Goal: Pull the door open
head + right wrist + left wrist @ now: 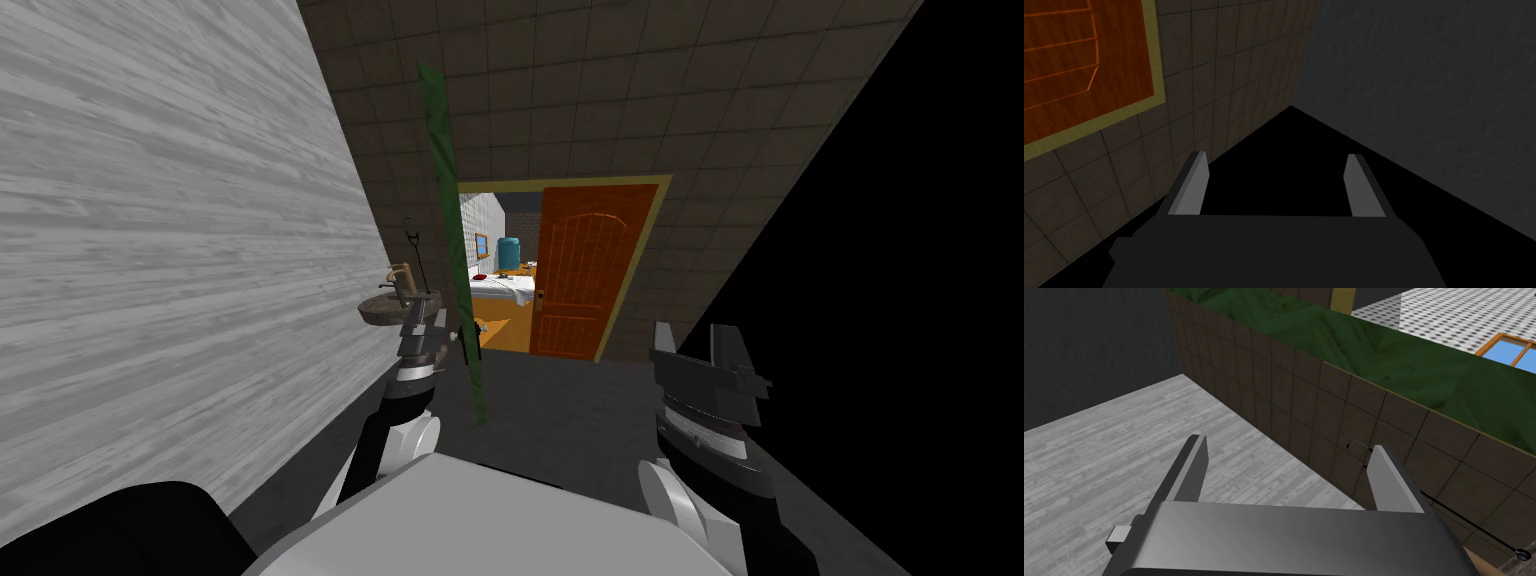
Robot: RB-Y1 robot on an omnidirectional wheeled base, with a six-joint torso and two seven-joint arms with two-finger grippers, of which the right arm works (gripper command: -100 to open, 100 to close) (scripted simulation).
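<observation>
So here's what the next move hangs on: the thin dark-green door slab (447, 200) stands edge-on to me, long axis upright, just to the right of my left gripper (425, 335). I reckon the door to pull is the orange-brown one, not that slab. The right gripper (697, 345) is well apart on the right, near a black area, so the left arm is clearly the nearer one to the green slab. Both grippers are spread wide with nothing between the fingers. I can't tell for sure where the green slab's handle is. Just left of the left gripper, a small round basin (385, 308) hangs on the grey wood-grain wall (150, 250). At the far end, an orange-brown panelled door (585, 270) in a yellowish frame stands shut. No readable writing anywhere.
</observation>
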